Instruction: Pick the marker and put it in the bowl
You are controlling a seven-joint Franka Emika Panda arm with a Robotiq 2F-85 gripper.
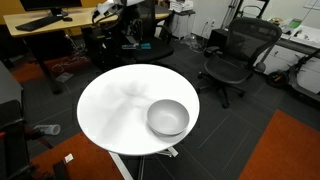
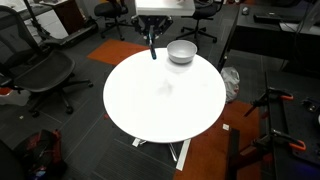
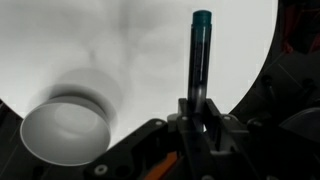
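Observation:
My gripper (image 3: 198, 105) is shut on the marker (image 3: 201, 55), a dark stick with a teal end that points away from the jaws. In an exterior view the gripper (image 2: 150, 34) holds the marker (image 2: 153, 50) above the far edge of the round white table (image 2: 165, 100), just left of the pale bowl (image 2: 181, 52). The bowl (image 1: 168, 118) stands upright and empty near the table's rim. In the wrist view the bowl (image 3: 65, 130) lies low on the left, apart from the marker.
The round white table (image 1: 110, 100) stands on a single pedestal. Black office chairs (image 1: 235, 55) (image 2: 40, 75) stand around it. A desk with a monitor (image 1: 40, 20) is at the back. Orange carpet patches (image 1: 290, 150) lie on the floor.

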